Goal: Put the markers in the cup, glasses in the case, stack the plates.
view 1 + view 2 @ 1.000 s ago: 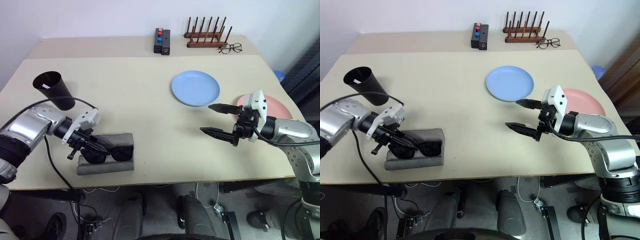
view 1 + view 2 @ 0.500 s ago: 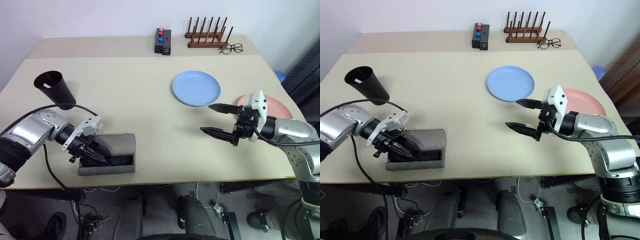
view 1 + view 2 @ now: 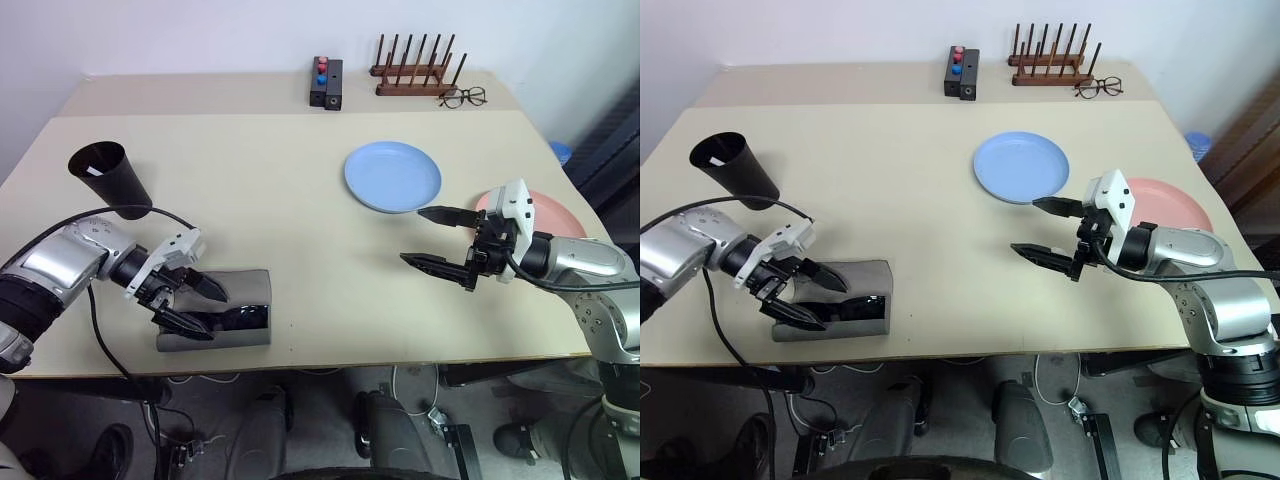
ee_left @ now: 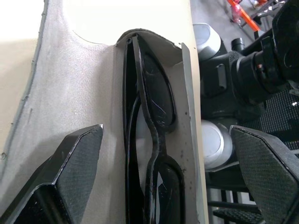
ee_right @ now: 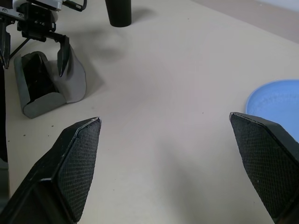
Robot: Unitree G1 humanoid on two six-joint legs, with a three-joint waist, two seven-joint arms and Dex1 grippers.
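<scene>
The grey case (image 3: 243, 286) lies near the table's front left edge, its flap folded back. The black glasses (image 4: 154, 140) rest inside its pocket (image 3: 240, 318). My left gripper (image 3: 212, 312) stands open at the case's left end, one finger on each side of the pocket, apart from the glasses. The dark cup (image 3: 110, 180) stands behind it at the far left. The light blue plate (image 3: 392, 176) sits at centre right and the pink plate (image 3: 555, 215) beyond my right arm. My right gripper (image 3: 412, 237) hangs open and empty above the table. The markers are out of view.
A black box with red and blue buttons (image 3: 324, 82), a wooden peg rack (image 3: 415, 70) and thin-rimmed spectacles (image 3: 460, 97) stand along the back. The case lies close to the table's front edge (image 3: 330, 362).
My left gripper has opened and let go of the glasses, which now lie in the case's pocket. The right arm has kept still.
</scene>
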